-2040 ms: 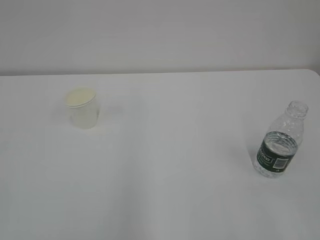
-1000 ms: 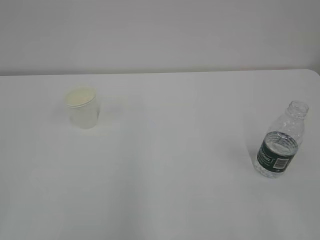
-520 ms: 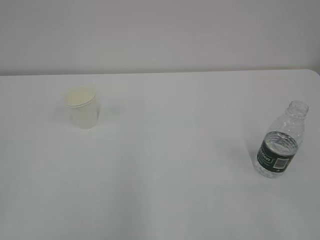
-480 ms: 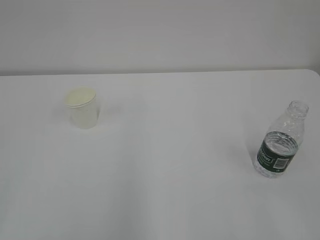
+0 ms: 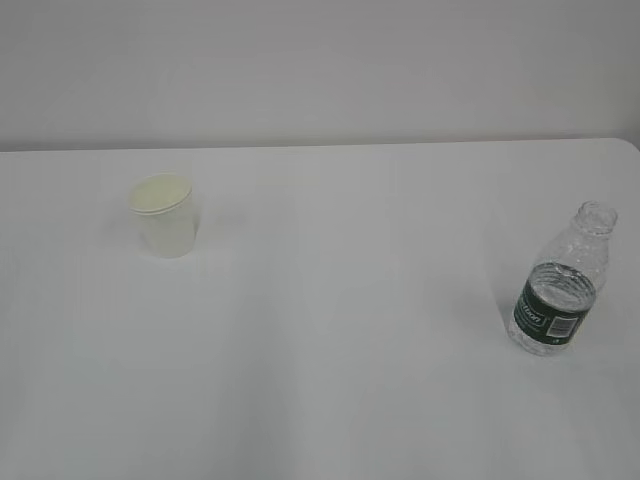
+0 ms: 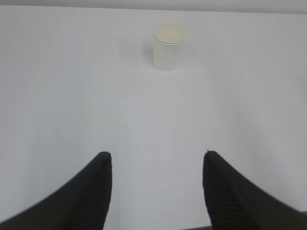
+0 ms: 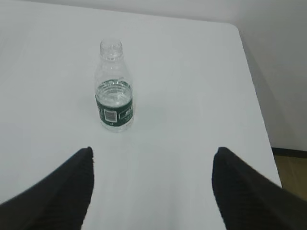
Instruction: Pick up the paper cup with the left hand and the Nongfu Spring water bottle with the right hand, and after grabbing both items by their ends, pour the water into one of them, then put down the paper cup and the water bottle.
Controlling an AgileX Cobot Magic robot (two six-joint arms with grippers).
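White paper cup (image 5: 163,214), cream inside, upright on the left of the white worktop (image 5: 340,300). Clear ribbed Nongfu Spring water bottle (image 5: 558,282), dark green label, uncapped, upright near the worktop's right edge, well apart from the cup; water (image 7: 114,93) partly fills it. Left pincer (image 6: 156,165): fingers spread, empty, short of the cup. Right pincer (image 7: 152,160): fingers spread wide, empty, short of the bottle.

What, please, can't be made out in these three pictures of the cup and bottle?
- Both arms: outside the exterior view.
- Left gripper, right gripper: fingers cut off by the bottom edge in the wrist views.
- Small white paper cup: contents too pale to tell.
- Clear ribbed plastic bottle: green label text too small.
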